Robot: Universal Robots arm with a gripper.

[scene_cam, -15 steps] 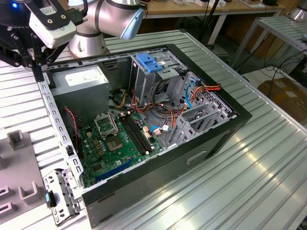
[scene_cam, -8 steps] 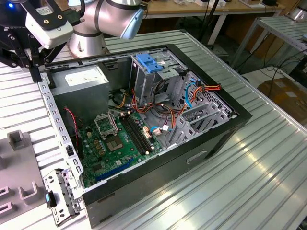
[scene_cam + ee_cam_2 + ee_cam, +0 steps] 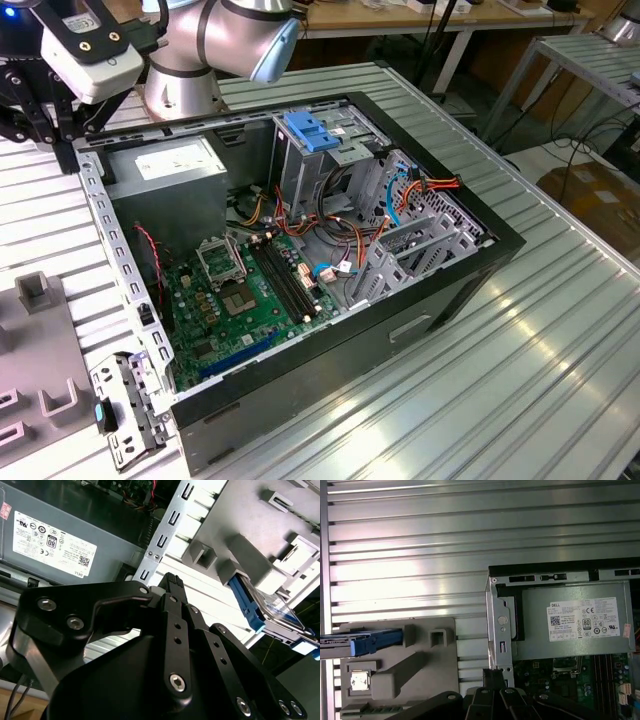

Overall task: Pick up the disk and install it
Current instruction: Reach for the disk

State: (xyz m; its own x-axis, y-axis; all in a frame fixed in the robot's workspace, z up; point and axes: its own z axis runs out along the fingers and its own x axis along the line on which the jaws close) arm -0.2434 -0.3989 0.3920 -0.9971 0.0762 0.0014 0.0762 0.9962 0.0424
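Blue rails give the disk (image 3: 367, 642) away: it stands on edge in the grey fixture (image 3: 437, 687) beside the computer case (image 3: 495, 625), untouched. Our gripper (image 3: 495, 677) hangs by the case corner, well apart from the disk. Its fingers are closed. We reckon it's the pick-up stage, which calls for lining up over that thin edge.

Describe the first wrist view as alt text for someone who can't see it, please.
A black gripper sits near the corner of an open computer case, by its grey power supply. On the ribbed metal table beside the case, a grey holder carries the disk with its blue side rail.
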